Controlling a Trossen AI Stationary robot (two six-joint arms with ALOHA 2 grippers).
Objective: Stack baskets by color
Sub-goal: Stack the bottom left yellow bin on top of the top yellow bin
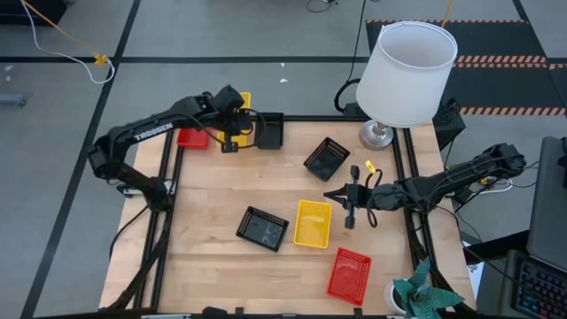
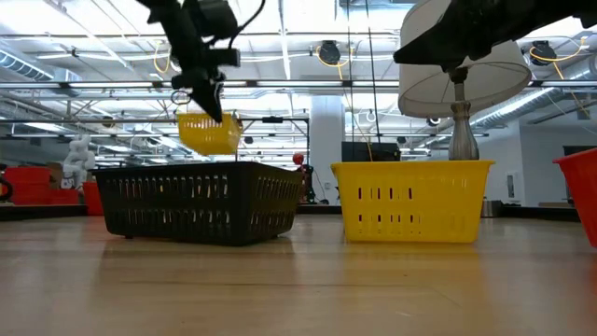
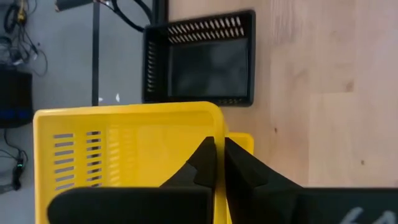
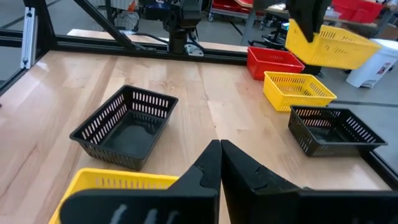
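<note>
left gripper (image 4: 309, 25): pinched on one wall of a lifted yellow basket (image 4: 333, 45), airborne at the table's far-left corner
target: second yellow basket (image 4: 298, 91) on the table, directly under the held one, between the red basket (image 4: 273, 61) and a black basket (image 4: 334, 130)
axes: held basket hangs tilted; looks roughly aligned with the lower one
next (guess): straight down to nest
right gripper (image 1: 346, 200): fingers together, empty, mid-table beside another yellow basket (image 1: 313, 222)
nearer arm: left
</note>
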